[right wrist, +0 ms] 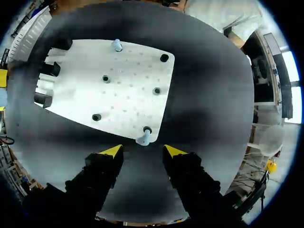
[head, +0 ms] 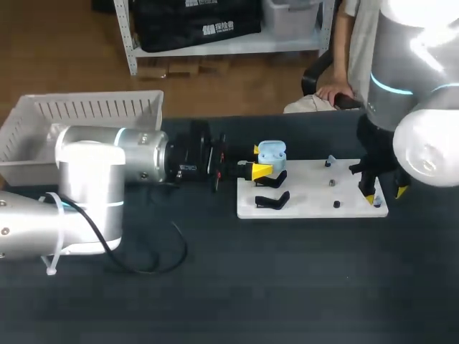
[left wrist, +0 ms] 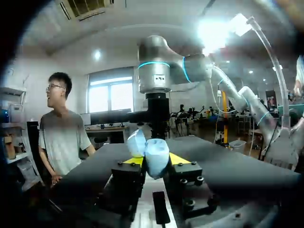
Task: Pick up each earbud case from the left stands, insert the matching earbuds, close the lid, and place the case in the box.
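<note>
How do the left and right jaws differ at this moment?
The left jaws are closed on the blue earbud case; the right jaws stand open and empty. The left jaws lie level along the table, the right jaws point down over an earbud at the white board's corner. Both have yellow tips.

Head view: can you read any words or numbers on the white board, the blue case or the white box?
None to read: the board, the case and the box show no words, numbers or signs in any view.
</note>
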Motion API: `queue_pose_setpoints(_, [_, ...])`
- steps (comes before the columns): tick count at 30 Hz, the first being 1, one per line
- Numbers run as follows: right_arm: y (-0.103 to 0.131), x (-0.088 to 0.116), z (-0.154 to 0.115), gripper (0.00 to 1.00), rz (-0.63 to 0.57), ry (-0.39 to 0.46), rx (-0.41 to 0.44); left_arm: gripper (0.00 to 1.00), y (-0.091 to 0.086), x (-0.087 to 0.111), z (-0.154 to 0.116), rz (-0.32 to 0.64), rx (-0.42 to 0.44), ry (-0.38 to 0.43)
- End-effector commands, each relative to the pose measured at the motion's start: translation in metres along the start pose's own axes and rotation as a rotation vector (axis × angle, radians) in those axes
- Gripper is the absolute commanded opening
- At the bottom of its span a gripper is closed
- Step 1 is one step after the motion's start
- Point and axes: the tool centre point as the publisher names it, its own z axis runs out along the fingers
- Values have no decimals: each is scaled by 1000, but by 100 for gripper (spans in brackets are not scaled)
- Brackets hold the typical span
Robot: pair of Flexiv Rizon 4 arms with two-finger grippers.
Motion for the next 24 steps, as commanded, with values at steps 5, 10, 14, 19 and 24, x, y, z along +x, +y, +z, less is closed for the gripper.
queue_pose_setpoints(5, [1, -7, 11, 49, 6, 42, 10, 0, 0, 1, 0, 4, -2, -4])
queue_pose_setpoints(10, [2, -6, 17, 49, 14, 42, 24, 0, 0, 1, 0, 4, -2, -4])
queue_pose_setpoints(14, [1, -7, 19, 47, 17, 30, 38, 0, 0, 1, 0, 4, -2, -4])
queue_pose_setpoints(19, [0, -8, 21, 45, 20, 24, 39, 0, 0, 1, 0, 4, -2, -4])
queue_pose_setpoints(24, [-1, -8, 23, 43, 23, 26, 43, 0, 0, 1, 0, 4, -2, -4])
